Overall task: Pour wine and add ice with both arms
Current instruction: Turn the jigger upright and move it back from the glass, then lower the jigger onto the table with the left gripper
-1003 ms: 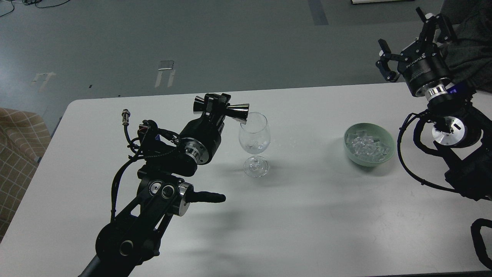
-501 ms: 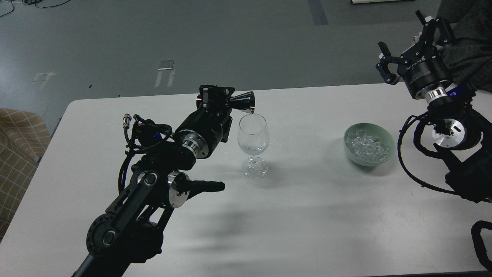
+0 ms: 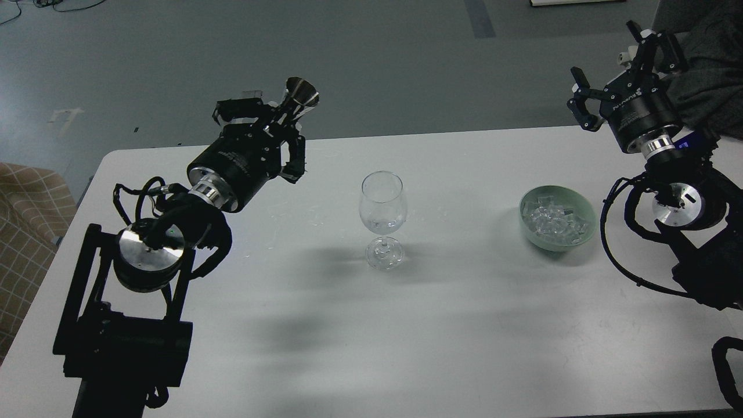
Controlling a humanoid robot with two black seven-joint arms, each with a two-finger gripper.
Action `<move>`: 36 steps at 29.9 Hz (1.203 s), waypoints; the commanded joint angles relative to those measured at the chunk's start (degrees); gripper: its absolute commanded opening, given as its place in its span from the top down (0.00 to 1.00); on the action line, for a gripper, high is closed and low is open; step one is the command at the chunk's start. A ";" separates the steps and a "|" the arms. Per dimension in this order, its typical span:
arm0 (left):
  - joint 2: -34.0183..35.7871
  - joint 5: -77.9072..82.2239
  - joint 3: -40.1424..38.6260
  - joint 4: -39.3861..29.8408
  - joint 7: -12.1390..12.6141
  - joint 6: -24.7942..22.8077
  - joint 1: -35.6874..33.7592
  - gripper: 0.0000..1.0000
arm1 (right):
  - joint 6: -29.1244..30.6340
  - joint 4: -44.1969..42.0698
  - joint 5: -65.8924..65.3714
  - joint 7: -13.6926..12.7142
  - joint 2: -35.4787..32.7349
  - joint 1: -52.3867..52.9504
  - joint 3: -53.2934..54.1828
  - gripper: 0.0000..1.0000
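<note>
A clear stemmed wine glass (image 3: 382, 217) stands upright at the middle of the white table (image 3: 464, 325), with a little clear wine (image 3: 382, 225) at the bottom of its bowl. My left gripper (image 3: 273, 125) is shut on a shiny metal jigger (image 3: 297, 97), held up over the table's far left, well left of the glass. A pale green bowl (image 3: 558, 219) right of the glass holds several clear ice cubes (image 3: 552, 219). My right gripper (image 3: 615, 64) is open and empty, raised beyond the table's far right edge, above and behind the bowl.
A beige checked seat (image 3: 26, 220) sits off the table's left edge. A dark cloth-covered thing (image 3: 711, 69) is at the far right behind my right arm. Grey floor lies beyond the table's far edge.
My left arm has swung back and to the left, lifting the jigger away from the glass rim and turning it from tipped over the glass to mouth-up. My right gripper has barely moved.
</note>
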 commanded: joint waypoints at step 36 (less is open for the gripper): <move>0.00 -6.11 -8.94 32.18 -5.12 -28.07 8.75 0.51 | 0.04 0.07 -0.10 0.00 0.19 -0.61 0.01 0.00</move>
